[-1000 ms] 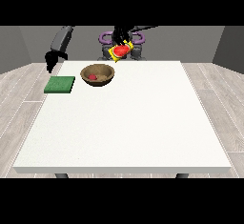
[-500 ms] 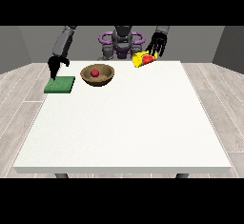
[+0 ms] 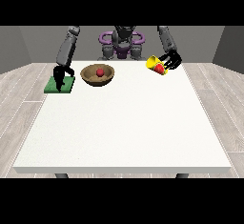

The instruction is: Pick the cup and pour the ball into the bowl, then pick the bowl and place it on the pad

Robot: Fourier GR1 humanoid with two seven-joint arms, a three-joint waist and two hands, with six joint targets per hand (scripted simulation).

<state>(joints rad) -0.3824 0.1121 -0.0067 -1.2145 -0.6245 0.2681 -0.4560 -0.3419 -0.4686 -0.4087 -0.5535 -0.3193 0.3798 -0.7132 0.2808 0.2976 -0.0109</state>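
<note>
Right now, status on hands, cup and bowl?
Robot hand at view's right holds yellow cup. Other robot hand over green pad. Ball in bowl; bowl off pad.

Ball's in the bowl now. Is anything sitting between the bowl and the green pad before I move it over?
Nothing lies on the table between the wooden bowl and the green pad. But the hand at the view's left hangs over the pad itself, so it occupies the drop spot.
</note>
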